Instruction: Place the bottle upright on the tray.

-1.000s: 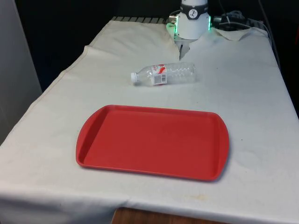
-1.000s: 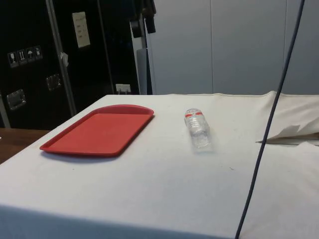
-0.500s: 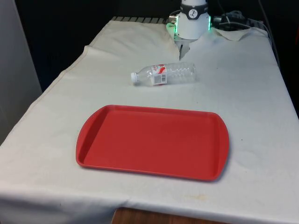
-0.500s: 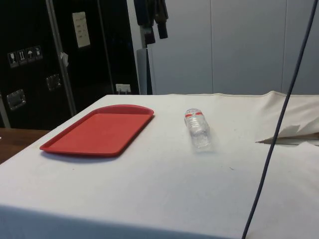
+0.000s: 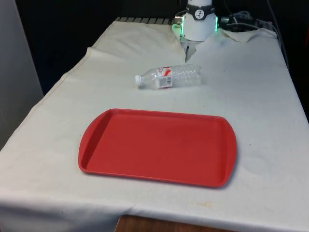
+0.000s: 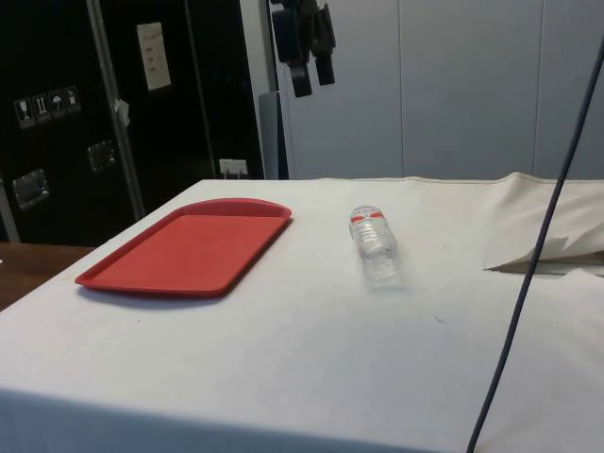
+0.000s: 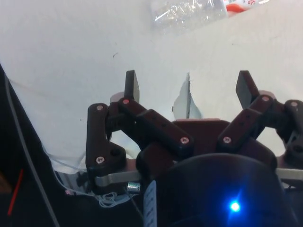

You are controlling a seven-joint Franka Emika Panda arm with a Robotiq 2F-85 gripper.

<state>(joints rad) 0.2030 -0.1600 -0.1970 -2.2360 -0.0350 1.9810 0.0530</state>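
Overhead, end effector [image 7: 188, 85] spread open, well above bottle [image 5: 169, 77] on its side beside red tray [image 5: 91, 154].

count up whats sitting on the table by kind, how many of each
bottle, clear plastic, lying on its side: 1
tray, red: 1
total: 2

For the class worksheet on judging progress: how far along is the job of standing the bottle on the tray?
Nothing is done yet. The bottle lies on its side on the white cloth, apart from the bare red tray. In hand: the gripper, jaws open and holding nothing, hangs high above the table. Left: grasp the bottle, carry it over, set it upright.
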